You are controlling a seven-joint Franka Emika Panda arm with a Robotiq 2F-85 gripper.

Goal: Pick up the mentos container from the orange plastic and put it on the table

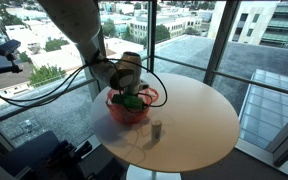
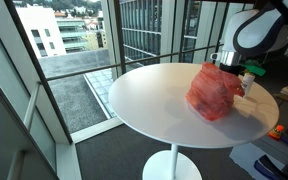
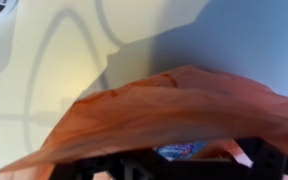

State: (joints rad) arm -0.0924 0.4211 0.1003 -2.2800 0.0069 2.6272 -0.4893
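Note:
The orange plastic (image 1: 131,108) (image 2: 216,92) stands on the round beige table (image 1: 199,110) (image 2: 154,95), near its edge. My gripper (image 1: 132,96) (image 2: 247,72) reaches down into the plastic's top. In the wrist view the translucent orange plastic (image 3: 174,105) fills much of the lower half of the picture. A small patch of the blue mentos container (image 3: 181,150) shows inside it, just beyond my dark fingers (image 3: 84,170). The gripper (image 3: 169,168) stands open and holds nothing. The container is hidden in both exterior views.
A small upright grey cylinder (image 1: 156,129) stands on the table close to the orange plastic. Tall glass windows (image 1: 219,40) and railings surround the table, and dark equipment (image 1: 44,155) sits by its foot.

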